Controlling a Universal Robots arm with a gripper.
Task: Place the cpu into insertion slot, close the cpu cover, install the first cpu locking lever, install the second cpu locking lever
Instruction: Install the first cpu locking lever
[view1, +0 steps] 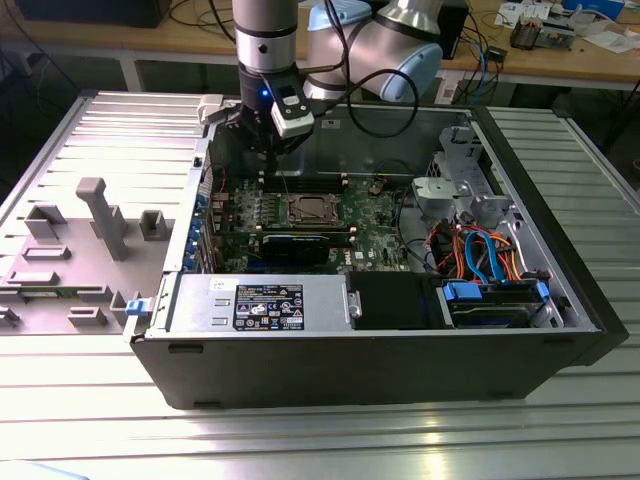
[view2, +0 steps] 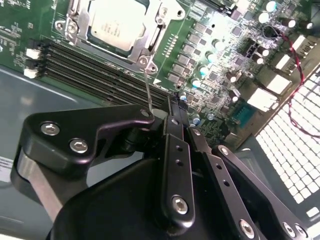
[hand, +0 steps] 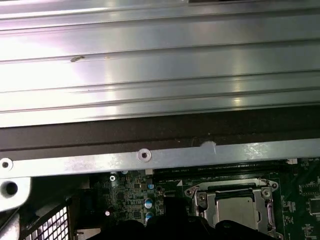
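1. While the gripper (view1: 268, 150) hangs above the motherboard (view1: 370, 235) inside the computer case (view1: 400, 370), its fingers (view2: 175, 135) sit narrowed together, gripping nothing.
2. The cpu (view2: 117, 22) lies seated in its socket, framed by the lowered cpu cover (view2: 145, 47).

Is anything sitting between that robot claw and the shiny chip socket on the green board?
A cpu locking lever does. The gripper hangs inside the open case, above the board and to the exterior view's left of the socket. The cpu lies in the socket with the cpu cover framing it, the raised lever between.
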